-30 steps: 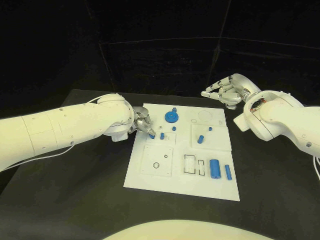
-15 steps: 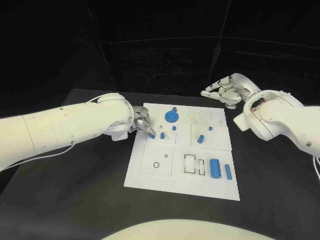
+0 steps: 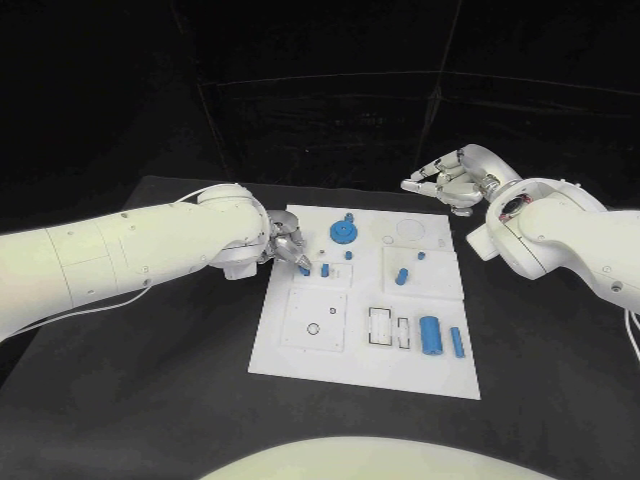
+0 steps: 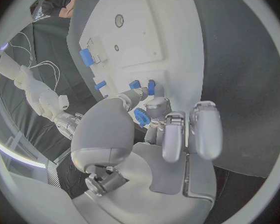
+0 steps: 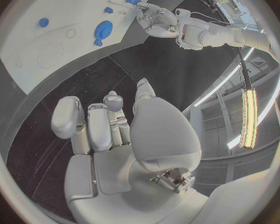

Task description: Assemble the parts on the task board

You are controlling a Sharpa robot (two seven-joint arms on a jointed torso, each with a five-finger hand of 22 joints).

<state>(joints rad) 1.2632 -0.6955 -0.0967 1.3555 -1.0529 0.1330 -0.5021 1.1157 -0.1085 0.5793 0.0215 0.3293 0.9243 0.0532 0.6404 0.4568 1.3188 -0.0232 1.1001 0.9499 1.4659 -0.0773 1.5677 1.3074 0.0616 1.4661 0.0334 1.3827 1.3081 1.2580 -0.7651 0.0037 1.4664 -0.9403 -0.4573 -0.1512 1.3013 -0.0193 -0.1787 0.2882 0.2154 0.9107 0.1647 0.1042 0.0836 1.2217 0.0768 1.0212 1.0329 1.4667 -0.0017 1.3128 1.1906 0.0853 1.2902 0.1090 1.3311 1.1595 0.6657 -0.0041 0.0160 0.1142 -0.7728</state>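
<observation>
The left hand pinched a small blue part at the task board's left edge, apparently to seat it, while the right hand hovered empty, fingers loosely apart, beyond the far right corner.

Bulky white arms with thin white cables end in each silver robot hand.

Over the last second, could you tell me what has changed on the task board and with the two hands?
Nothing visibly changed: the left hand stays at the task board's left edge with a small blue part at its fingertips, and the right hand still hovers beyond the far right corner, holding nothing.
</observation>
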